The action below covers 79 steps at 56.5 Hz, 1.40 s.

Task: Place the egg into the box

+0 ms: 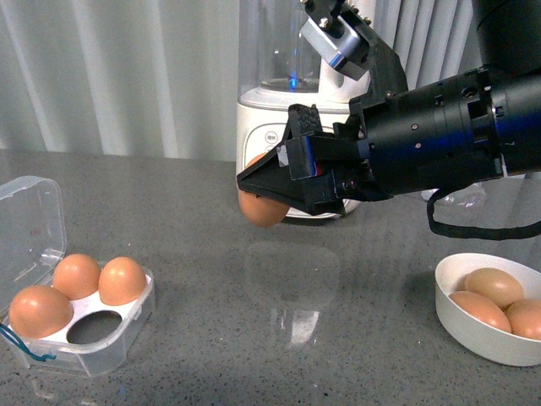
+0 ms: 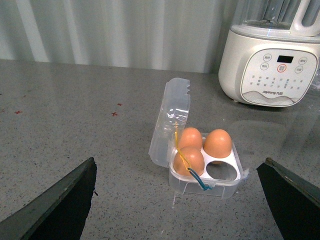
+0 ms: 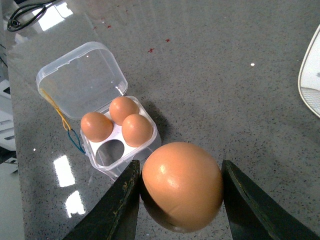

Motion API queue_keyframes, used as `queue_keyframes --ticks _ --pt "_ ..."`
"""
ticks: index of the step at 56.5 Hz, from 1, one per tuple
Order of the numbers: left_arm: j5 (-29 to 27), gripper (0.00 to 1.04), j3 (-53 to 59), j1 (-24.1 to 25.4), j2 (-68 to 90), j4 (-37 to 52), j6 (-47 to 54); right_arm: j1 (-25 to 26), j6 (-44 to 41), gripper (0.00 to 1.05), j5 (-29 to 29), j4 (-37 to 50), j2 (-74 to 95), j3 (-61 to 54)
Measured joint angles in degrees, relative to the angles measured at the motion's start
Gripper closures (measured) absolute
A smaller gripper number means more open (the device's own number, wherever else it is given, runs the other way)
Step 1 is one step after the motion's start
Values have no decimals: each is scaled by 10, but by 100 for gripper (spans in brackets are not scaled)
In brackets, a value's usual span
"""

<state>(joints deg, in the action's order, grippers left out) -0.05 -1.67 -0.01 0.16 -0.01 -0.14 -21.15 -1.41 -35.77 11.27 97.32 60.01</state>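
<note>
right arm stretched leftward, right gripper clamped around egg, left gripper spread wide

You can read one brand only: "Joyoung", printed low on the control panel of the white blender base; its button labels are too small to read.

The box is placed at the front left of the table, with three eggs seated in it. A bowl holding more eggs is set at the front right. Between them, above the table, the egg is held before an appliance.
</note>
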Motion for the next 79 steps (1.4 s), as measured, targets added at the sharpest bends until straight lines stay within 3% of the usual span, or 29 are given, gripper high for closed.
queue_keyframes --ticks 36,63,79 --pt "0 7 0 0 0 0 0 -51 -33 64 -43 -29 72 59" --pt "0 7 0 0 0 0 0 -100 -24 64 -106 37 74 52" --pt "0 7 0 0 0 0 0 -119 -39 64 -110 28 95 47"
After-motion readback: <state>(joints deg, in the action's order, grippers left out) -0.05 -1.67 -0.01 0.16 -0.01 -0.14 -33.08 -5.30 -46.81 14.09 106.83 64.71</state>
